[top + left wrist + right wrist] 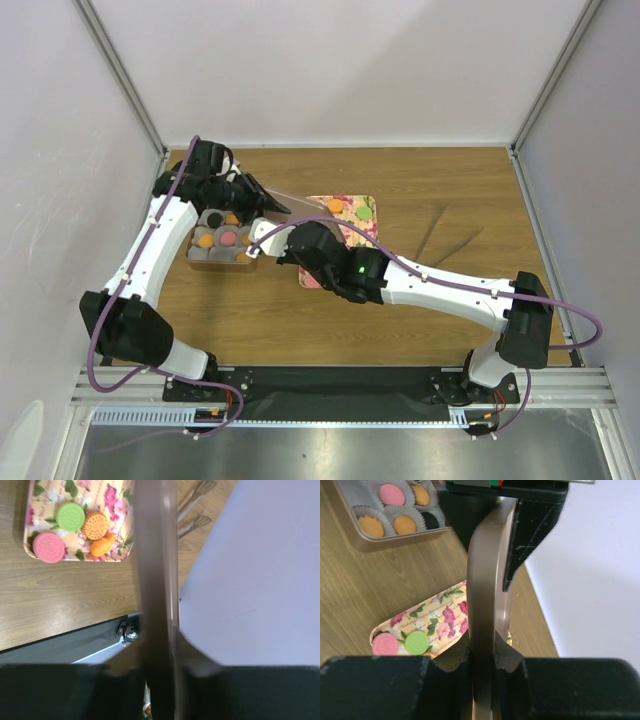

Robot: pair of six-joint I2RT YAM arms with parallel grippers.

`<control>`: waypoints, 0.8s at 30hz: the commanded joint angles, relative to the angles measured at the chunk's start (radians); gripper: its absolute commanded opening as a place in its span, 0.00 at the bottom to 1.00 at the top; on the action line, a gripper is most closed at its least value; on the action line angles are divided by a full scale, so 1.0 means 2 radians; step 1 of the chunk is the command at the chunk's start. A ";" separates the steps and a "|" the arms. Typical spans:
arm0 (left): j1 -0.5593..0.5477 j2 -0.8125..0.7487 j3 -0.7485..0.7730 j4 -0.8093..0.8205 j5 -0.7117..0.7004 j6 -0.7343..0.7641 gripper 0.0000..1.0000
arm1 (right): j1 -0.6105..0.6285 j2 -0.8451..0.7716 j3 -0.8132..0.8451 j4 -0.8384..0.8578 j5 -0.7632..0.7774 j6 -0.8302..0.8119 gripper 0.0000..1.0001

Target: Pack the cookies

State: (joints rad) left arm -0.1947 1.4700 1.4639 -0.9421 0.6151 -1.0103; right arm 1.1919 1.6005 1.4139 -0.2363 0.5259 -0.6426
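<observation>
My right gripper is shut, and my left one opening, on a plain metal lid (300, 204), held on edge above the table between them. My left gripper (250, 200) is letting go of its far end and my right gripper (290, 244) grips its near end. The lid fills the middle of the left wrist view (155, 580) and the right wrist view (482, 605). Cookies (222, 240) lie in paper cups in an open tin (200, 259), just left of the lid; they also show in the right wrist view (392, 495). More cookies, pink (48, 547), green (70, 516) and orange (94, 525), lie on the floral tray (348, 206).
White walls close in the table on the left, back and right. Two thin dark fork-like marks (450, 235) lie on the wood to the right of the tray. A metal rail (330, 385) with the arm bases runs along the near edge.
</observation>
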 commanded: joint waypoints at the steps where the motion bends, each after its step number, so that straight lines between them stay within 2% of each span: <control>1: 0.002 -0.009 0.024 0.000 0.038 -0.020 0.36 | -0.005 -0.006 0.009 0.038 0.032 0.010 0.00; 6: 0.008 -0.007 0.029 0.029 0.030 -0.012 0.64 | -0.003 -0.013 0.009 0.028 0.040 0.015 0.00; 12: 0.036 -0.007 0.041 0.061 0.015 0.011 0.81 | -0.005 -0.023 0.009 0.010 0.044 0.024 0.00; 15: 0.050 -0.009 0.043 0.090 0.016 0.029 0.84 | -0.009 -0.026 0.009 -0.005 0.041 0.041 0.00; 18: 0.064 -0.018 0.048 0.088 -0.022 0.052 0.86 | -0.031 -0.023 0.021 -0.047 0.022 0.088 0.00; 21: 0.084 -0.035 0.049 0.078 -0.072 0.076 0.86 | -0.066 -0.005 0.065 -0.107 -0.027 0.149 0.00; 24: 0.096 -0.058 0.047 0.066 -0.136 0.105 0.86 | -0.092 0.044 0.164 -0.187 -0.089 0.213 0.00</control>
State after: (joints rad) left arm -0.0288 1.4338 1.5169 -0.8101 0.4904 -0.8864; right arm 1.0573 1.6341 1.5581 -0.4835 0.4603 -0.3813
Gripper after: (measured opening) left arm 0.863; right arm 0.188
